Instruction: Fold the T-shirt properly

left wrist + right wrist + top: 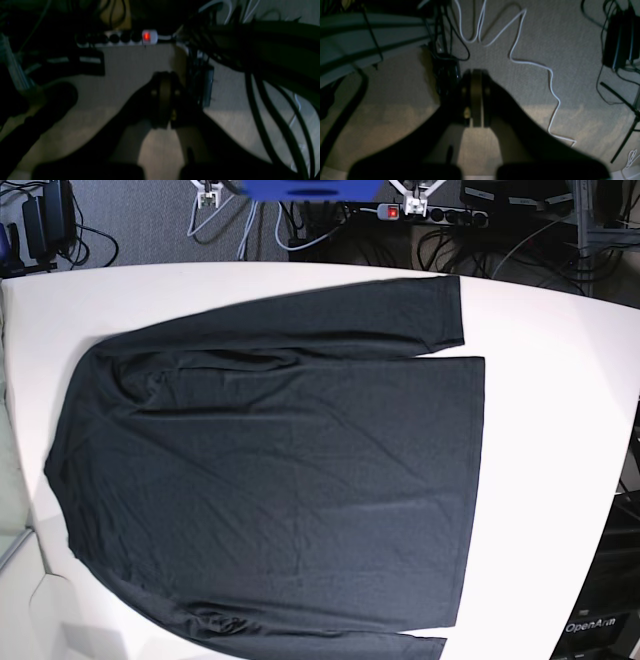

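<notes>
Base view only: plain black long-sleeved knit T-shirt [280, 480] flat on white counter [550, 430]. Wrist views: L tool [163, 100], R tool [476, 97] pressed together, empty, over floor.

Left gripper [163, 82]: dark, nearly black, two curved fingers flanking an olive-brown middle strip; small pale round screws either side, a brass-coloured one lower down; right gripper [476, 78] matches, same strip, screws and brass dot.

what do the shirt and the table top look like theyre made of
T-shirt: soft matte black knit, probably cotton jersey; it lies limp with shallow creases and no shine.
Table: smooth white hard surface, perhaps laminate or painted board; it looks even, with no visible grain.
</notes>
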### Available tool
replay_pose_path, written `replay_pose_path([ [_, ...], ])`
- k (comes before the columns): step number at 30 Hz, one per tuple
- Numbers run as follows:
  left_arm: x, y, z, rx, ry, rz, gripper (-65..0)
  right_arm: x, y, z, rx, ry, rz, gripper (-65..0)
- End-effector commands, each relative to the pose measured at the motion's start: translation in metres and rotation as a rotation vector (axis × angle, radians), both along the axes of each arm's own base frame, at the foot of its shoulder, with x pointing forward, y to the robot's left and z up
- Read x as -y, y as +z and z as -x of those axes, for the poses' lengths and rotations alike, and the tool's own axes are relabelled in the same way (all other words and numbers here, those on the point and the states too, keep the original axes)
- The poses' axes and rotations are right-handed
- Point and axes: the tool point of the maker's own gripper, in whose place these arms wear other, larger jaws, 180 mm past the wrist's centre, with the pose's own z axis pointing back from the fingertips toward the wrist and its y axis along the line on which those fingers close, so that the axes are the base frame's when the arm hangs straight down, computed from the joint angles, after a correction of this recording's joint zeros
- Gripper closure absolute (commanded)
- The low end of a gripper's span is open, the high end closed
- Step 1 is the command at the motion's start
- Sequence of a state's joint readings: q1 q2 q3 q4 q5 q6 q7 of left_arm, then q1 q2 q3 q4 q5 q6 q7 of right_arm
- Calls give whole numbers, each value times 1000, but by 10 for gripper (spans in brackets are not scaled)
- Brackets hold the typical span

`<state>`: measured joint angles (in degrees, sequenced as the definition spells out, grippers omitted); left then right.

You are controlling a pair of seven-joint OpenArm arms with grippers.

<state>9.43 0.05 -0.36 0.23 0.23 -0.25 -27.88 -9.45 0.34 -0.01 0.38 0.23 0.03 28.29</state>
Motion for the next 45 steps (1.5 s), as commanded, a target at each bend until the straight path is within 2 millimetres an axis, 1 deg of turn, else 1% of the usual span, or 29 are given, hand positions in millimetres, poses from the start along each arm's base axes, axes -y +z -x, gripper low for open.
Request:
replay_pose_path([
  [1,2,3,4,21,2,6,0,3,2,10,-2,-3,2,0],
  [2,1,4,4,38,2,5,0,3,3,9,9,-3,3,0],
  [3,1,6,6,51,2,6,0,3,4,15,8,-3,4,0],
  [8,1,9,17,60,2,4,0,4,9,21,49,-1,8,0],
  [10,1,10,16,72,2,4,0,4,11,25,63,0,10,0],
  [11,0,11,14,84,2,3,0,4,13,23,78,0,10,0],
  [12,-1,12,17,91,1,2,0,5,14,21,92,0,11,0],
  [14,-2,15,20,111,1,0,0,5,17,28,107,3,12,0],
  [16,-3,19,17,141,0,-1,0,6,21,29,139,4,16,0],
  [17,-4,20,20,149,0,-2,0,6,24,25,165,5,17,0],
  [19,-4,24,23,169,0,-1,0,6,28,31,187,6,19,0],
  [23,-4,33,26,232,0,1,0,8,37,32,249,10,26,0],
  [26,-3,42,28,285,1,4,0,15,42,30,282,15,39,0],
  [28,-3,49,31,322,1,5,0,16,46,35,294,17,41,0],
  [30,-3,56,32,367,1,7,0,16,51,36,326,19,43,0],
  [32,-3,64,34,410,1,7,0,17,56,32,367,21,46,0],
  [34,-3,70,31,451,1,8,0,17,60,37,378,23,48,0],
  [36,-3,75,35,469,3,8,0,17,63,37,395,24,49,0],
  [38,-3,81,37,494,6,8,0,23,67,36,419,31,58,0],
  [40,-9,84,42,504,31,-10,0,24,70,33,444,33,61,0],
  [42,-15,90,41,535,69,-29,0,24,74,38,453,35,62,0],
  [44,-19,95,38,573,86,-44,0,24,77,37,475,36,63,0],
  [45,-20,96,41,567,86,-46,0,24,79,36,484,36,63,0],
])
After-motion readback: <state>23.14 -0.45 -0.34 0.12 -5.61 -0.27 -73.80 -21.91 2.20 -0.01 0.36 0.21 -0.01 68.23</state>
